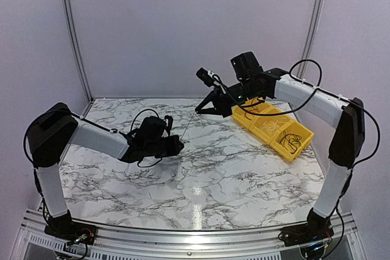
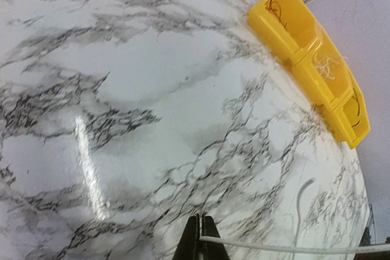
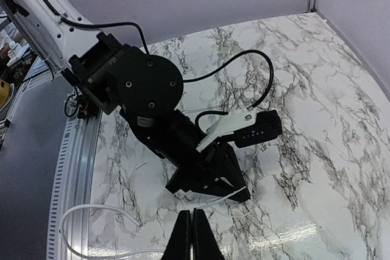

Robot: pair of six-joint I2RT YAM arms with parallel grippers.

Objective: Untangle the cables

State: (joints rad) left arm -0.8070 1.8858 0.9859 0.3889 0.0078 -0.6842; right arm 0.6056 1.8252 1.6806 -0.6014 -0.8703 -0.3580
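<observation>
Now | left gripper (image 2: 200,226) pinches white cable (image 2: 292,248) mid-table | bin (image 2: 286,53) at right edge

Lab test booth, plain partition walls (image 1: 195,28), marble-print table (image 1: 244,175), aluminium rail (image 1: 183,235)

A white table top (image 1: 244,175) with grey marble veining fills the scene. A yellow tray (image 2: 291,59), divided into compartments, sits at its far right side. Pale walls (image 1: 195,28) with metal posts (image 1: 73,35) stand behind. A metal rail (image 1: 195,235) runs along the near edge.
</observation>
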